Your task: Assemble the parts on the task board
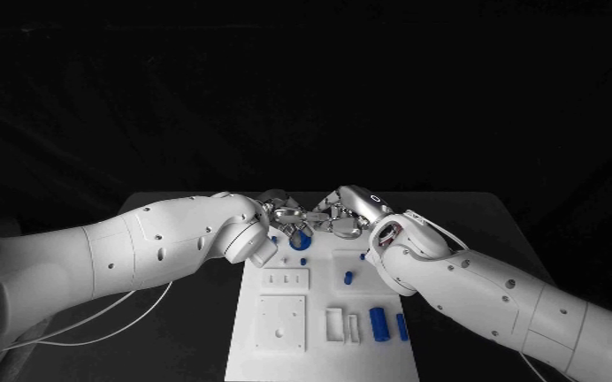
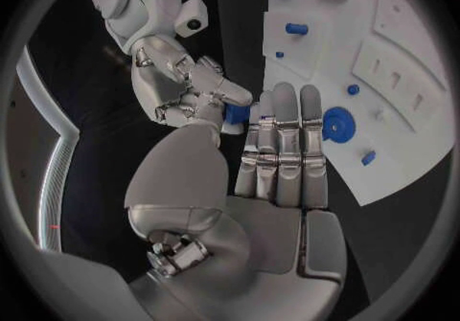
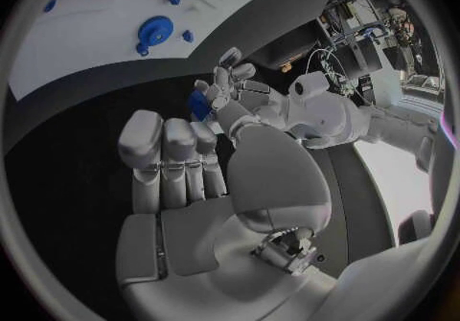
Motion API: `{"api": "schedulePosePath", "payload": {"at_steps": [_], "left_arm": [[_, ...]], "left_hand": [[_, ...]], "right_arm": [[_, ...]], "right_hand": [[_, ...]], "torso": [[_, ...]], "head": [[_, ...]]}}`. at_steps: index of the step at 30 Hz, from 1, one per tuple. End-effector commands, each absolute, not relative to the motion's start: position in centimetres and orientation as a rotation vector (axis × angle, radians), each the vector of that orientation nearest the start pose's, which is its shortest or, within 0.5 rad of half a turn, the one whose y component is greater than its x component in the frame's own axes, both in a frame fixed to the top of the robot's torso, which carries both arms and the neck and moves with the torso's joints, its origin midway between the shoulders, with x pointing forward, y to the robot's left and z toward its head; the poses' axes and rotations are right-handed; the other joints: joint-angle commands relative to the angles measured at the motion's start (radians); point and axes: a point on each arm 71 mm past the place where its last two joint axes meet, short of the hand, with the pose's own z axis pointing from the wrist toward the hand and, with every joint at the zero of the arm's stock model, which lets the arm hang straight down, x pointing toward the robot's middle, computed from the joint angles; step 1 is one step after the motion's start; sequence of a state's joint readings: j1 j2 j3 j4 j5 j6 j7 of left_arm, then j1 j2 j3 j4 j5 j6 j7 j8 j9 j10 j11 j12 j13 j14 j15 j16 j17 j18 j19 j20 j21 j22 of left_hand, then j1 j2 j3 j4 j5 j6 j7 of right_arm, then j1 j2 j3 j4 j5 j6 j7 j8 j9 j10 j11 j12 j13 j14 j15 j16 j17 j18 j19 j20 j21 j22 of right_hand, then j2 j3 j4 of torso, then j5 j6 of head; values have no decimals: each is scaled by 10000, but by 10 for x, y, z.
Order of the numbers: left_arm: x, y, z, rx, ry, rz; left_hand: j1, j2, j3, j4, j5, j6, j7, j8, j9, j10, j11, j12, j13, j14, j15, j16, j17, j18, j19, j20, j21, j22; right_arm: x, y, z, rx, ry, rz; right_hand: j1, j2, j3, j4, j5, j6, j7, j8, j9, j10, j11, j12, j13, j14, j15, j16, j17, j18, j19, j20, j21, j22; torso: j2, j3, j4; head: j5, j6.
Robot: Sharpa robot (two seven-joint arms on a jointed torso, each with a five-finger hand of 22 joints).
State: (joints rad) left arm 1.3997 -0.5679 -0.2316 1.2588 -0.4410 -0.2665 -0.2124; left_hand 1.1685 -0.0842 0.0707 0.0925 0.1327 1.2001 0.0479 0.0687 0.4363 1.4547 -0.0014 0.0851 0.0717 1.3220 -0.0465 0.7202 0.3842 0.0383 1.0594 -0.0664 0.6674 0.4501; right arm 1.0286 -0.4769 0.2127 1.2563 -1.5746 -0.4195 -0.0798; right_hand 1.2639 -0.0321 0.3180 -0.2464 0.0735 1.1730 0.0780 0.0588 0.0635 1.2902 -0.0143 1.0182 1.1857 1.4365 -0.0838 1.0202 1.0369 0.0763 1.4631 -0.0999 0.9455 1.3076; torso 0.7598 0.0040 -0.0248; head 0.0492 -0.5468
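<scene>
Fingers (image 2: 278, 133) of both hands around blue part (image 2: 237, 114)

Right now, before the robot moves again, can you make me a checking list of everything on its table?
Surface: black table, white task board in the middle.
Job's things: round blue part at the board's far end; two blue cylinders lying nearer the robot; a small blue part between the two hands' fingertips.
Clutter: nothing seen.
Hands: left hand and right hand meet above the board's far end; which one grips the small blue part cannot be told.
Cables: white cable on the table under the left arm.
Surroundings: dark behind the table.
</scene>
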Motion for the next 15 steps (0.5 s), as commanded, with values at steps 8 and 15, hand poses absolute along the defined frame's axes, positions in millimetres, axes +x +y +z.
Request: {"api": "schedulePosePath", "payload": {"at_steps": [8, 15], "left_arm": [[540, 147, -185, -7288, 19961, -9225], [541, 148, -185, -7345, 19922, -9233]], "left_hand": [[232, 609, -182, -439, 266, -47, -78, -28, 65, 65, 5, 12, -11, -84, -30, 55, 17, -203, -30, -34, -66, 91], [398, 964, -96, -589, 898, -122, -100, -24, 77, 54, 4, -28, -22, -102, -29, 54, 18, -210, -65, -33, -83, 131]], "right_arm": [[518, -89, -189, -728, 14739, 8014], [518, -88, -189, -754, 14765, 8040]], "right_hand": [[-11, -71, 86, 9, 67, 50, -6, 32, 5, 3, -70, 3, 1, 79, -14, -11, 0, -33, 139, -30, 36, 1170], [-7, -64, 94, 7, 65, 61, -8, 33, 5, 3, -72, -2, -1, 84, -16, -13, 9, -35, 144, -32, 48, 1174]], "torso": [[2, 2, 15], [7, 6, 9]], "head": [[-18, -10], [-20, -6]]}}
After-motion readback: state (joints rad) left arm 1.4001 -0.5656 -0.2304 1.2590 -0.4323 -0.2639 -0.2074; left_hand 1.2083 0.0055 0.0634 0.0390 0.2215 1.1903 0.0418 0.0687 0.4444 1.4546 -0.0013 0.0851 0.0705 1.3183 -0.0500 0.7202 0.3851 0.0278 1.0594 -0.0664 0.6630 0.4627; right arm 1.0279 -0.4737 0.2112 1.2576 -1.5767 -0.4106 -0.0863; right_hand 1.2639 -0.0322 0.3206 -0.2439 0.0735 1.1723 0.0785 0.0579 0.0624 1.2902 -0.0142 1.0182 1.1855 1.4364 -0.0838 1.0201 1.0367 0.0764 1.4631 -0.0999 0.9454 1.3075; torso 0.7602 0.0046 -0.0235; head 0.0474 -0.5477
